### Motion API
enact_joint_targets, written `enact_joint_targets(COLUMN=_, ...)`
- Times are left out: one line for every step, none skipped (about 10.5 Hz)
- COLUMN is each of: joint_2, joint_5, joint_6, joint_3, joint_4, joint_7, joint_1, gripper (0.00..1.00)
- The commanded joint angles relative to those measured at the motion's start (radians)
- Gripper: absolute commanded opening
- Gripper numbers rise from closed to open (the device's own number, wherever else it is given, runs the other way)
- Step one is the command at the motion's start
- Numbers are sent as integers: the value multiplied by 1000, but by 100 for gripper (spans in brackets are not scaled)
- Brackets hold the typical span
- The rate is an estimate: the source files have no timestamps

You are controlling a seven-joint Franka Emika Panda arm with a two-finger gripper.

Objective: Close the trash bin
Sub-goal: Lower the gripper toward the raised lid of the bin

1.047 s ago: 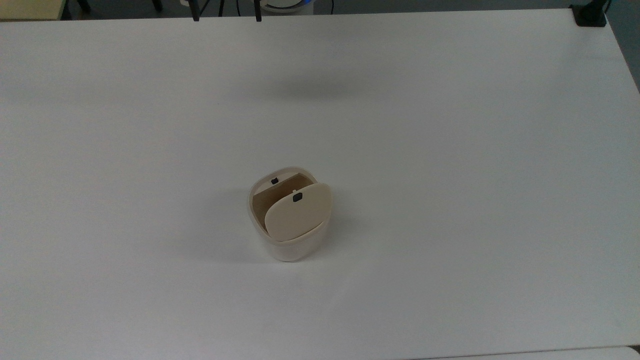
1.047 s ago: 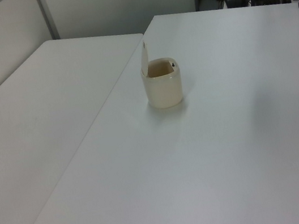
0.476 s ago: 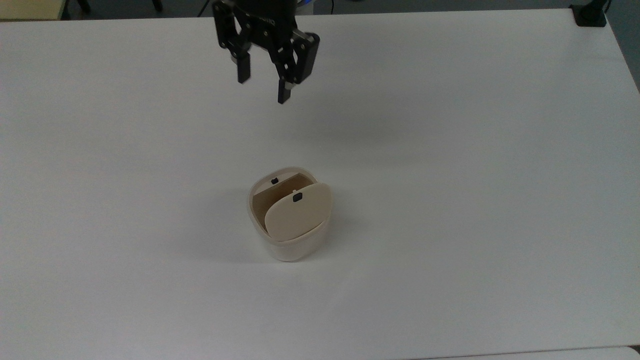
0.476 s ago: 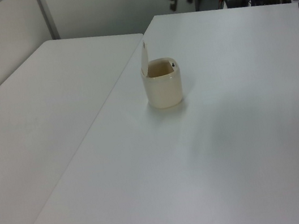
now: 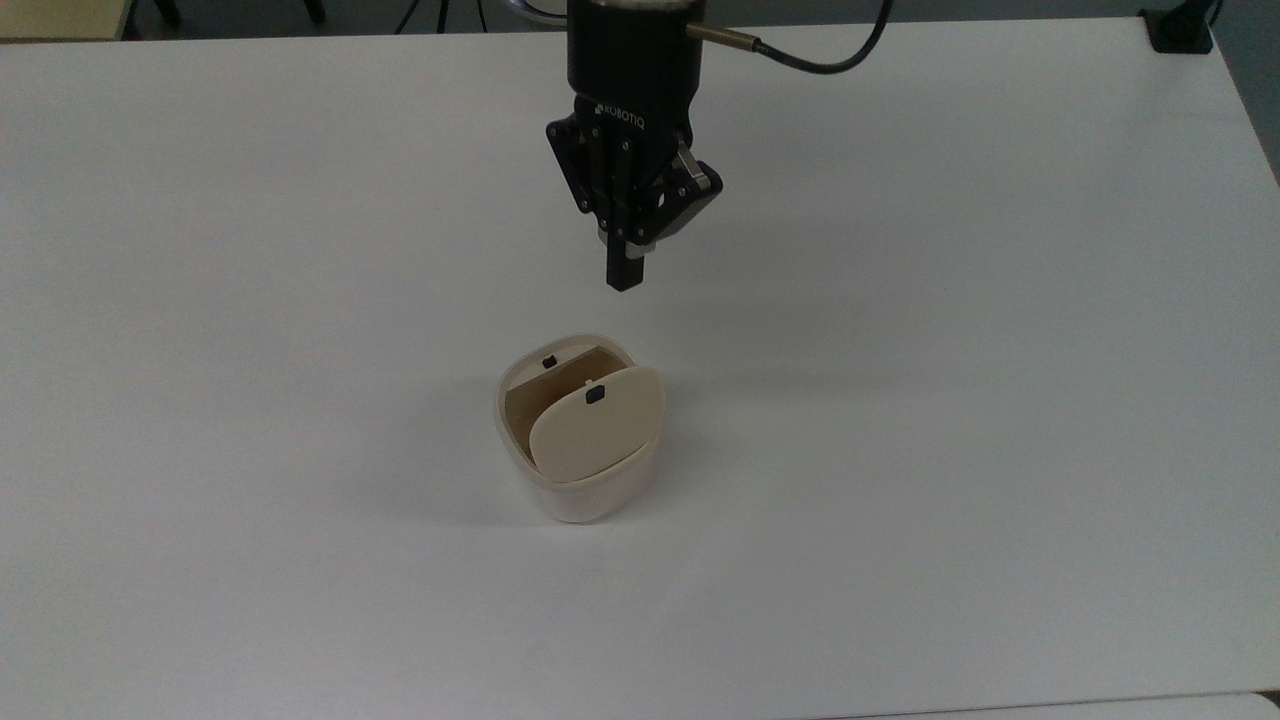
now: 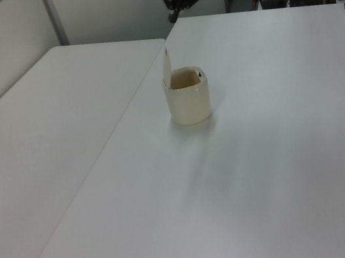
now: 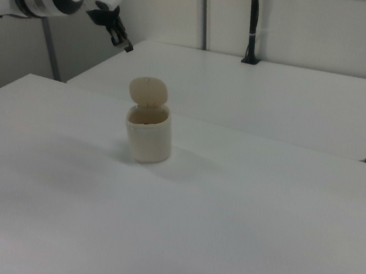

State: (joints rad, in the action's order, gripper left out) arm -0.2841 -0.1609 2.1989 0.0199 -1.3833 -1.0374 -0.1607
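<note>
The trash bin (image 5: 578, 470) stands lid-up on the table (image 5: 950, 400); the tool (image 5: 625, 280) hangs above.

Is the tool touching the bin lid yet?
No. In the right view the tool hangs in the air well apart from the trash bin, whose lid stands upright and open.

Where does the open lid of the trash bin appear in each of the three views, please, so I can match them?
Top view: the lid stands just below centre, leaning over the trash bin towards the top view's right.
Left view: upright and edge-on, at the bin's left rim, above centre.
Right view: raised behind the bin's opening, left of centre.
Shared landmark: the hand, hanging in the air apart from the bin.
</note>
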Motion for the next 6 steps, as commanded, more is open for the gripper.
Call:
enact_joint_targets(joint_2=-111, joint_5=-47, joint_6=108, joint_3=-21, joint_4=127, joint_7=-169, joint_1=-22, gripper=0)
enact_joint_targets(joint_2=-125, joint_5=-89, joint_6=132, joint_3=-21, joint_4=127, joint_7=-212, joint_1=-29, gripper=0)
enact_joint_targets(joint_2=-133, joint_5=-123, joint_6=136, joint_3=-21, joint_4=125, joint_7=-234, joint_1=-30, gripper=0)
enact_joint_targets(joint_2=-135, joint_5=-133, joint_6=136, joint_3=-21, joint_4=106, joint_7=-236, joint_1=-36, gripper=0)
enact_joint_targets(joint_2=-144, joint_5=-135, joint_6=137, joint_3=-29, joint_4=89, joint_7=-236, joint_1=-40, gripper=0)
enact_joint_targets(joint_2=-154, joint_5=-135, joint_6=137, joint_3=-32, joint_4=89, joint_7=-236, joint_1=-40, gripper=0)
